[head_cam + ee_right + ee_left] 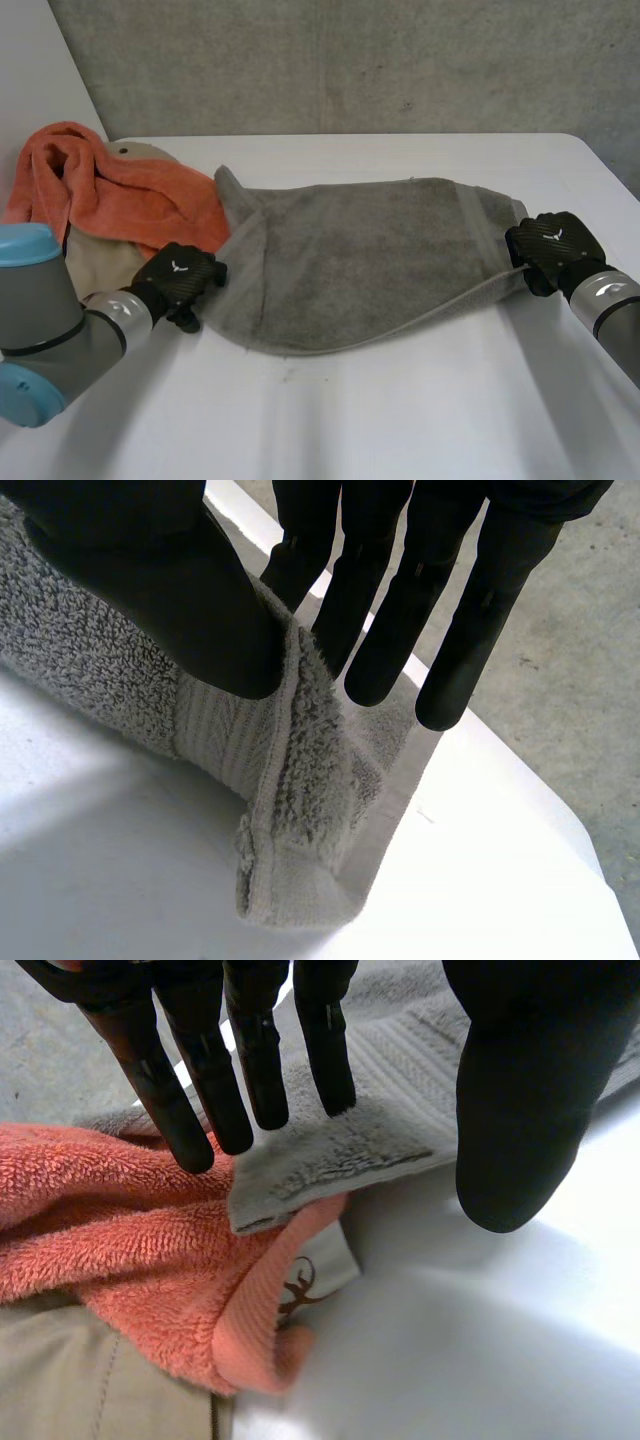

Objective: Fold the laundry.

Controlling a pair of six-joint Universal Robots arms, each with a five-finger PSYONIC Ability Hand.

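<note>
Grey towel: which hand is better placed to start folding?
Right. The right hand pinches the grey towel at its end, thumb against fingers; the left hand holds straight fingers over the opposite corner, thumb apart.

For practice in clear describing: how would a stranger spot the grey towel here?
On the white table, find the cloth stretched from the left hand to the right hand. That is the grey towel: spread out wide, unlike the orange towel heaped beside its left end.
</note>
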